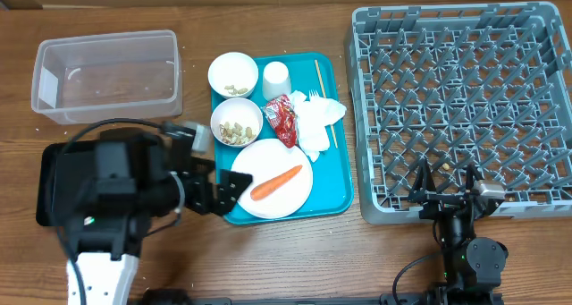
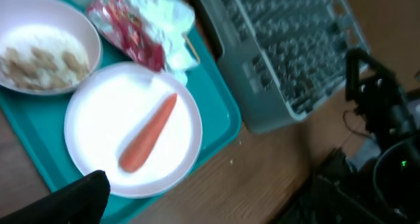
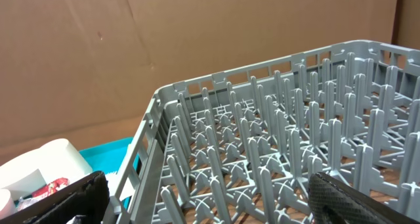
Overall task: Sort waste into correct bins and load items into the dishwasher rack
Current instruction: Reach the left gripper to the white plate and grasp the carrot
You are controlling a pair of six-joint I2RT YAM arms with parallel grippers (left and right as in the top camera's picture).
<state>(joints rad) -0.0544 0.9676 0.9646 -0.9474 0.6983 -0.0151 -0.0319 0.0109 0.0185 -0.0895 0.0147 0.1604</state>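
Overhead: I see the clear tub (image 1: 107, 81) far left on the tabletop | my left pincer (image 1: 219, 187) spread, gripping nothing, beside the plate (image 1: 259, 162) | carrot (image 1: 275, 182) lying on that plate in the teal tray (image 1: 332, 173) | dishwasher rack (image 1: 357, 117) at right | right pincer (image 1: 444, 182) agape, empty, at its near wall.

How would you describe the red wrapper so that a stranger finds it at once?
Start at the teal tray, just left of the big grey rack. Near its centre, between a bowl of nuts and the white napkins, lies the wrapper. It is the only shiny red thing there.
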